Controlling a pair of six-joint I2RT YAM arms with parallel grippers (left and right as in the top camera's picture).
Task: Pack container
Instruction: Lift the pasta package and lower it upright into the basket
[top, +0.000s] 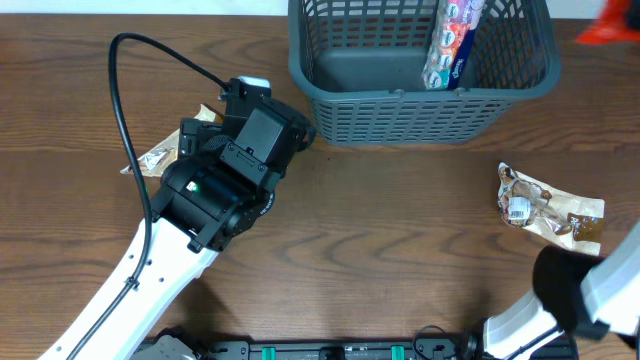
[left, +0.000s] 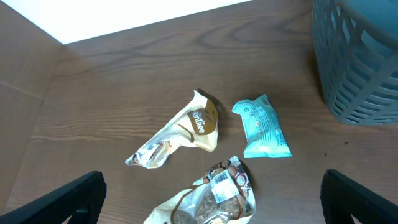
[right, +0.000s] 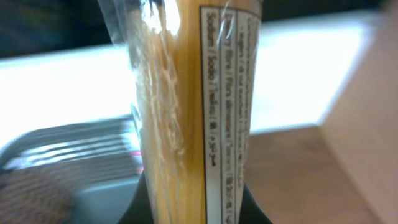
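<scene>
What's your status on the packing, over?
Left pincer open over tan packet, teal packet, clear packet. Right pincer shut on yellow packet. Container holds one colourful packet; opening unobstructed.

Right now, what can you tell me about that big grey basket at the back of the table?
The container is a large rectangular basket of dark blue-grey plastic, with slotted lattice walls, a thick rim and a solid floor. It stands upright on the wooden table at its far side, its far end cut off by the overhead picture's edge. One long multicoloured packet lies inside, towards the right.
</scene>
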